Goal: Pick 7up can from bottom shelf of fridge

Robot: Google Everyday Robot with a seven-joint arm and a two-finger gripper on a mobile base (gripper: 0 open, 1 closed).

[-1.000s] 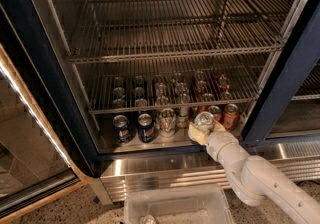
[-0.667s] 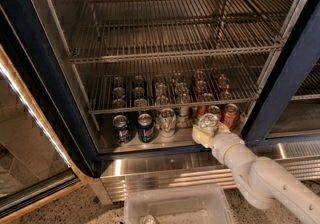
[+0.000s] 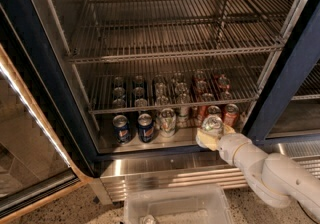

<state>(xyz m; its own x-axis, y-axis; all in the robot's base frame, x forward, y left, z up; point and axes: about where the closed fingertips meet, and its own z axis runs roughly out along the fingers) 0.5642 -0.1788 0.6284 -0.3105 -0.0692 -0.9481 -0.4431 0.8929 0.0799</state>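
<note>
The fridge (image 3: 287,75) stands open, with a dark blue frame and wire racks. On its shiny steel bottom shelf (image 3: 152,142) stand rows of cans. My gripper (image 3: 212,133) is at the front right edge of that shelf, its pale fingers closed around a 7up can (image 3: 212,124) with a silver top. It holds the can at the shelf's front lip. Another 7up can (image 3: 167,121) stands in the front row to its left. My white arm (image 3: 270,173) reaches in from the lower right.
Two blue cans (image 3: 133,127) stand front left and orange-red cans (image 3: 230,114) front right, close behind my gripper. A wire rack (image 3: 170,103) hangs low over the cans. A clear plastic bin (image 3: 175,207) sits below, and the glass door (image 3: 30,133) is swung open at left.
My gripper, with the 7up can in it, has moved slightly right and toward the front edge of the shelf. The other cans have not moved.
</note>
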